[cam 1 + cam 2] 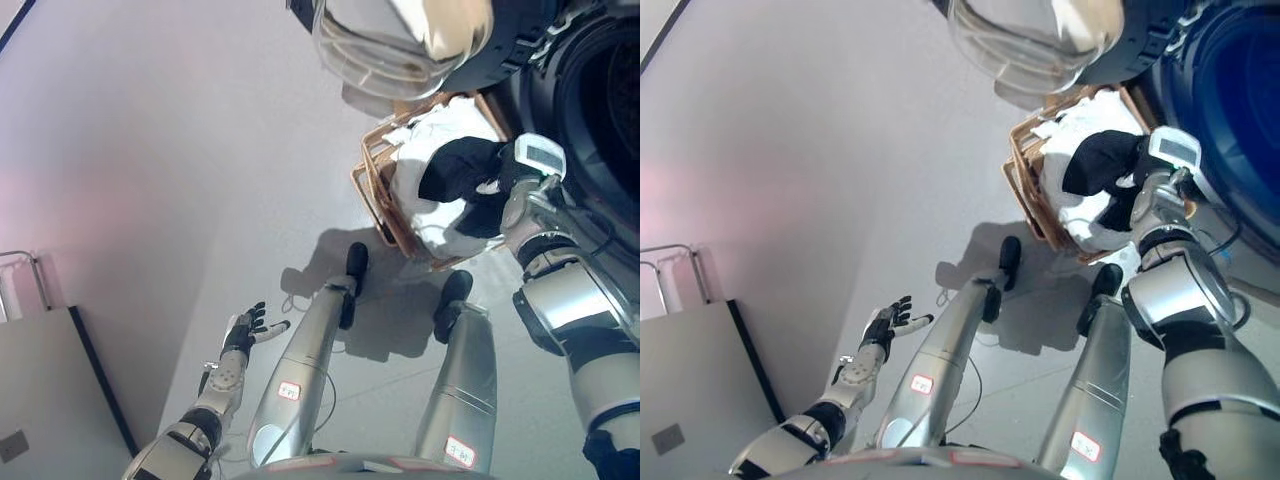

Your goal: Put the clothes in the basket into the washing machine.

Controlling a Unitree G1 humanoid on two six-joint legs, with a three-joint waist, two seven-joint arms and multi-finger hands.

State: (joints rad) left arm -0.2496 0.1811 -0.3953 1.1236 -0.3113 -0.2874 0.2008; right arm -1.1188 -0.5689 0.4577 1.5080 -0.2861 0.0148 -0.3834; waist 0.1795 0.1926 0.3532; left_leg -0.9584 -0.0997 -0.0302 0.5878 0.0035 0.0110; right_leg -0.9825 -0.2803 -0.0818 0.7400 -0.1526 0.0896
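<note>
A brown wicker basket (pixel 368 186) stands on the floor in front of the washing machine (pixel 610 110), holding white clothes (pixel 418 205) with a black garment (pixel 452 165) on top. My right hand (pixel 492 190) reaches into the basket at the black garment; its dark fingers merge with the cloth, so its grip is unclear. The machine's round glass door (pixel 400 45) hangs open above the basket. My left hand (pixel 246 330) is open and empty, held out over the floor at the lower left, far from the basket.
A grey box-like cabinet (pixel 50 390) stands at the lower left, with a metal rail (pixel 22 262) behind it. The open door overhangs the basket's far side. Pale floor (pixel 180 150) stretches to the left of the basket.
</note>
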